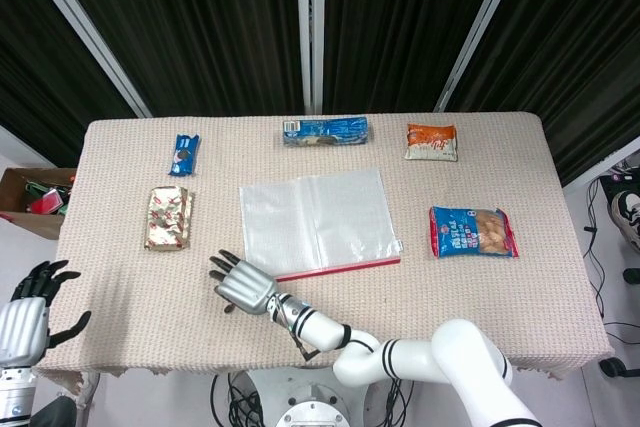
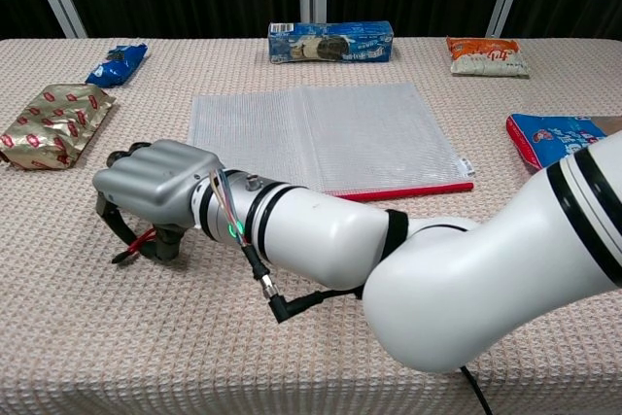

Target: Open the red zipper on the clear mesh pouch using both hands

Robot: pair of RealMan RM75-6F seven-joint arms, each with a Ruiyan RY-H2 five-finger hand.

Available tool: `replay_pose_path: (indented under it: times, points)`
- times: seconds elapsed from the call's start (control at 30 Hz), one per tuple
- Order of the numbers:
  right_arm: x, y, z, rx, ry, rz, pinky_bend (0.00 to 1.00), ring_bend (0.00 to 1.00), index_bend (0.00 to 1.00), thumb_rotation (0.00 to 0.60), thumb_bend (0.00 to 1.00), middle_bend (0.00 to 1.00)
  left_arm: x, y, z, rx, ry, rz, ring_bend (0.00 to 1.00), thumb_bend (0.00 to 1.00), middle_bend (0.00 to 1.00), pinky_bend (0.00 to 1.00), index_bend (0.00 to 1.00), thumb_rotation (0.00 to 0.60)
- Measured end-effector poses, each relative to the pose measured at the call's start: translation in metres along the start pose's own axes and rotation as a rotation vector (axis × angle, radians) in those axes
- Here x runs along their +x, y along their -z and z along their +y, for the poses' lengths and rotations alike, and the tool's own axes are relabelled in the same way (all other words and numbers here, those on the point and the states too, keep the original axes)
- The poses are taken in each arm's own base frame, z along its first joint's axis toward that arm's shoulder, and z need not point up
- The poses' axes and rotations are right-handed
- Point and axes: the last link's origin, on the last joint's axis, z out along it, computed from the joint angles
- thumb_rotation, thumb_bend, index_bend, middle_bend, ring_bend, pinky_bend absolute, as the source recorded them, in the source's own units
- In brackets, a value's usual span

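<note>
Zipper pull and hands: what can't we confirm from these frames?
- Zipper pull's red cord: chest view shows it under the right hand; the fingers hide whether it's pinched. In the head view the hand covers it.
- Red zipper: its left end is hidden behind the right forearm, chest view.
- Left hand: cut by the head view's edge, absent from the chest view.

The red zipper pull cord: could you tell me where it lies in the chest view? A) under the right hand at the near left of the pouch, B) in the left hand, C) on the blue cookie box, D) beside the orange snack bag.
A: the red pull cord lies on the cloth under the fingers of the right hand, off the near left corner of the clear mesh pouch.
</note>
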Motion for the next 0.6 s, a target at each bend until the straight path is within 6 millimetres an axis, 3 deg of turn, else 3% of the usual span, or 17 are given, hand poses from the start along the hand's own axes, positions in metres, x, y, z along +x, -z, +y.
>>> replay_pose_path:
  times: [0.27,0.6]
  points:
    - [0.009,0.015,0.0,0.033,0.02,0.062,0.0,0.0,0.8,0.6,0.45,0.25,-0.002,-0.009,0.008,-0.048,0.019,-0.019,0.09,0.19,0.16,0.18,0.29,0.6]
    - [0.048,0.066,0.022,0.079,0.052,0.263,0.0,0.0,0.88,0.6,0.48,0.28,-0.012,-0.052,0.041,-0.222,0.172,-0.096,0.09,0.19,0.16,0.18,0.29,0.6]
